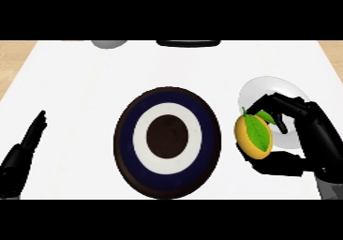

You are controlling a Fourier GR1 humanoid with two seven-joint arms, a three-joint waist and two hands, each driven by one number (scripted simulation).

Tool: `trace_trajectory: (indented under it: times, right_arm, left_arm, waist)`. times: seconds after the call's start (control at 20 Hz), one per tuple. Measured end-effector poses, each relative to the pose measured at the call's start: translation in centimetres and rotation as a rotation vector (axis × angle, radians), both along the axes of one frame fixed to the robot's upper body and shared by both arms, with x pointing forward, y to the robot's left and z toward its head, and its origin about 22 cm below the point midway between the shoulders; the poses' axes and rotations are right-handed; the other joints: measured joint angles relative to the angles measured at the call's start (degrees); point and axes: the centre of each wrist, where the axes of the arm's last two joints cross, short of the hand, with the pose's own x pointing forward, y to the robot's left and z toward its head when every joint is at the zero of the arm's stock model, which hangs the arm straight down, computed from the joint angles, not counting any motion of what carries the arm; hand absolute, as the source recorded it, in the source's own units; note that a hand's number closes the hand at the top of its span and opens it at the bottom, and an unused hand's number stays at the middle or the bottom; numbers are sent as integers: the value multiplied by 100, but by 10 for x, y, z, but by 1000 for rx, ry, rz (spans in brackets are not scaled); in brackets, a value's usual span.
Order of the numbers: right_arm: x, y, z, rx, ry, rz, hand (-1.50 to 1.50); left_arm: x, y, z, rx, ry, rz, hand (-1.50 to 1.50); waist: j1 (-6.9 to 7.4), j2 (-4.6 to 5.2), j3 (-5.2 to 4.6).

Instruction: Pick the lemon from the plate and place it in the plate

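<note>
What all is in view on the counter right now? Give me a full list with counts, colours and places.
lemon: one, yellow-orange with a green leaf, right of centre, held in the right hand between the two plates.
white plate: one, white, right side, partly hidden behind the right hand.
dark plate: one, dark rim with navy, white and dark brown rings, centre.
grey object: one, grey, far edge at left, cut off; cannot tell what it is.
black object: one, black, far edge at centre, cut off; cannot tell what it is.
counter: one, white top.
left hand: one, black, lower left, fingers straight, holding nothing.
right hand: one, black, right side, curled round the lemon.
</note>
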Motion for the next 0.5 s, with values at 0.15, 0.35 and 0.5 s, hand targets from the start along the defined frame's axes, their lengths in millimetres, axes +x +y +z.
trace_trajectory:
  times: [0.15,0.35,0.5]
  right_arm:
    - [10,31,3,-16,48,23,150]
    - [23,74,-7,-66,117,52,150]
    - [33,102,-21,-94,159,73,150]
  left_arm:
    - [3,-7,-1,-6,-6,-5,0]
    - [3,-7,-4,1,-11,-12,0]
    - [7,-7,-4,-5,-11,-11,0]
  waist:
    - [23,5,-1]
    - [44,12,0]
    - [37,15,1]
